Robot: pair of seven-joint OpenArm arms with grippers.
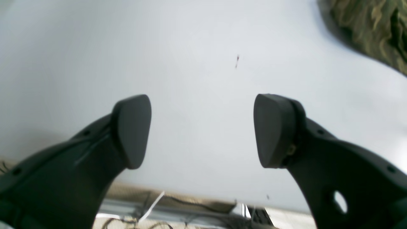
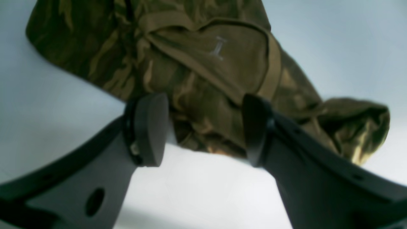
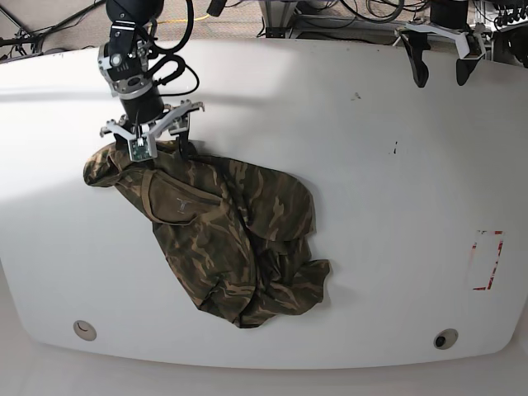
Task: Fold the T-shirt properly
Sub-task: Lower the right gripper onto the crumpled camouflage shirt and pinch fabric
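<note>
- Nearest the base camera, a round fitting is set into the white table at its near left corner, light grey with a metallic-looking rim.
- A second round fitting, darker inside, sits at the near right corner.
- The camouflage T-shirt lies rumpled on the left half of the table, its lowest point towards the near edge and its upper part reaching towards the far left corner. It is creased and skewed, with bunched folds running down its middle and a wide flap turned towards the right edge.
- Its tan neckband forms an open loop on the left part of the shirt, around a small pale mark inside the collar.
- Red-and-white marks outline part of a rectangle beside the right edge.
- A short dark mark shows on the bare surface, right of the shirt.
- The right gripper is over the shirt's far part, its fingers spread wide; nothing is clamped between them.
- The left gripper hangs by the far right corner, well apart from the shirt, fingers spread wide and holding nothing.
- Beyond the far edge run dark cables.
</note>
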